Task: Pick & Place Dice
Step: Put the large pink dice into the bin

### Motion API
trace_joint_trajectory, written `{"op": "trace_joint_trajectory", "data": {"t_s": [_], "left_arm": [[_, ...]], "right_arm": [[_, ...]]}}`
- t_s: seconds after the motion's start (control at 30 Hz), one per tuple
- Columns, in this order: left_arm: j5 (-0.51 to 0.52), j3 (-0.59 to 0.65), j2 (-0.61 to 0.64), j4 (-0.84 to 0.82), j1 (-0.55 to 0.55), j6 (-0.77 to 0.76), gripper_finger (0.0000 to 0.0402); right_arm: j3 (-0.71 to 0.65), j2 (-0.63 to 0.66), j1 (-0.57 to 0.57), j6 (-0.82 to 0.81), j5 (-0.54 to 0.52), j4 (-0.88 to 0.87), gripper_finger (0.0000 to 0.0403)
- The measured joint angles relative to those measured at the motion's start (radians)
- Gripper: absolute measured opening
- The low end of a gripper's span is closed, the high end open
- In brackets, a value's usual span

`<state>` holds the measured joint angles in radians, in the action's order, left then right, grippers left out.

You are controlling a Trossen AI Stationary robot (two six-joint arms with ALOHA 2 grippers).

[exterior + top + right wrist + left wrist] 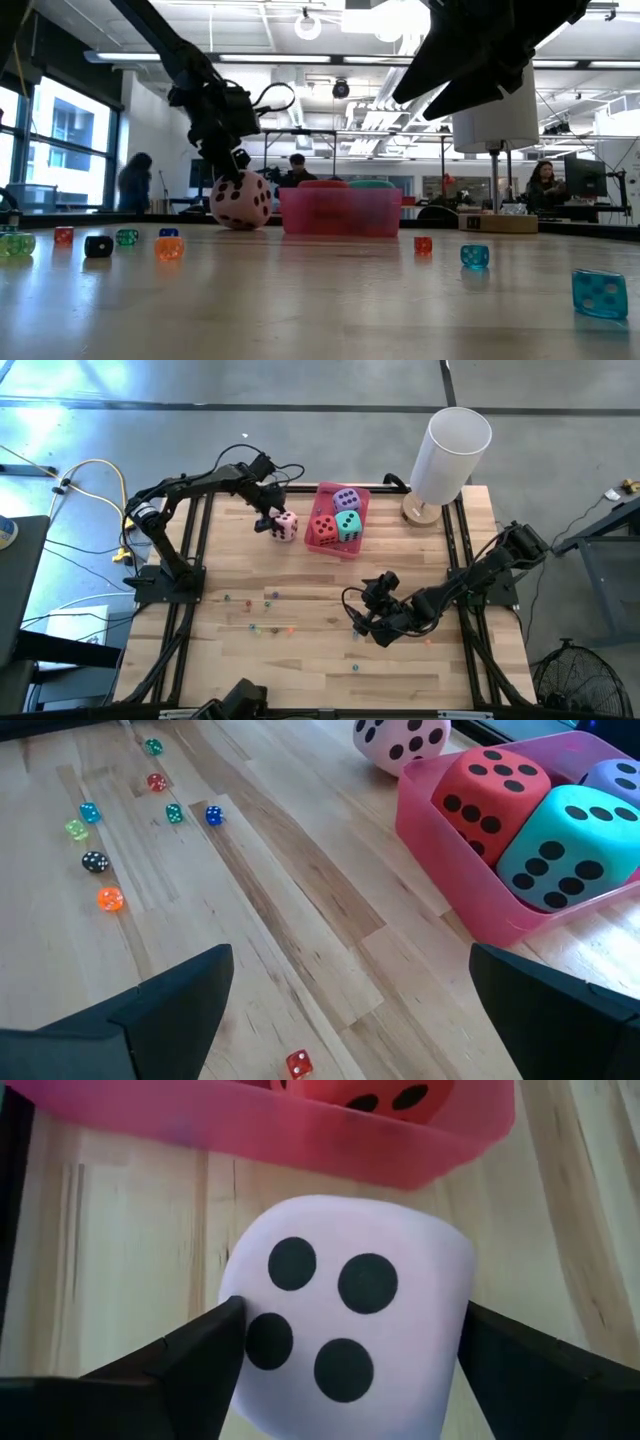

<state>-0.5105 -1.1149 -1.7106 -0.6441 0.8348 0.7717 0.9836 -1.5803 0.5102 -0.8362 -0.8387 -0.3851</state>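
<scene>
Wooden table, pink tray holding red, teal, purple dice, left fingers straddling pink die, right fingers spread.

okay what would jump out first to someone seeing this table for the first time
The pink tray at the table's far middle, holding red, teal and purple dice. Just outside it, the left gripper straddles the pink die on the wood. A tall white cylinder stands at the far right corner.

I see three dice in the tray, a fourth die on the desk just left of it, between my left claw's fingers.
</scene>
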Motion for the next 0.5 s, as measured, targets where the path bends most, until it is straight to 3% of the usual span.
{"op": "trace_joint_trajectory", "data": {"t_s": [0.27,0.4,0.5], "left_arm": [[0.127,0.003,0.113,-0.020,-0.067,-0.010,0.0278],[0.177,0.003,0.132,-0.019,-0.104,-0.028,0.0216],[0.271,0.000,0.137,-0.008,-0.130,-0.064,0.0158]], "right_arm": [[0.000,0.000,0.000,0.003,0.000,0.000,0.0398],[0.000,0.000,0.000,-0.005,0.000,0.001,0.0398],[0.000,0.000,0.000,-0.006,0.000,0.001,0.0398]]}}
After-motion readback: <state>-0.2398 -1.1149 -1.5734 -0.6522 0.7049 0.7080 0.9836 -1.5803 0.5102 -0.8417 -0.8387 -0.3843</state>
